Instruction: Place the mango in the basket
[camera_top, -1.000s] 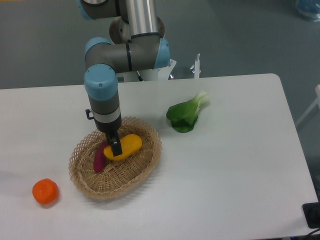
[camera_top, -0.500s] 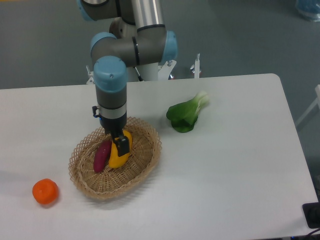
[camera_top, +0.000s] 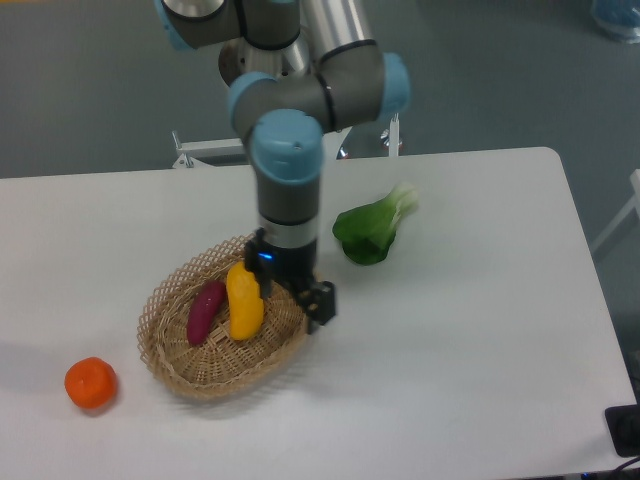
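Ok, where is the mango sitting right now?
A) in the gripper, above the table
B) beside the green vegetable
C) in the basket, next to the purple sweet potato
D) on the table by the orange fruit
C: the mango lies inside the basket beside the purple sweet potato, with the gripper off to its right.

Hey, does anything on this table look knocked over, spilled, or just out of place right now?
Nothing stands out. The mango lies in the basket beside the purple sweet potato, and the basket sits flat. The orange and the leafy green vegetable rest on the table, apart from everything. The gripper hangs at the basket's right rim.
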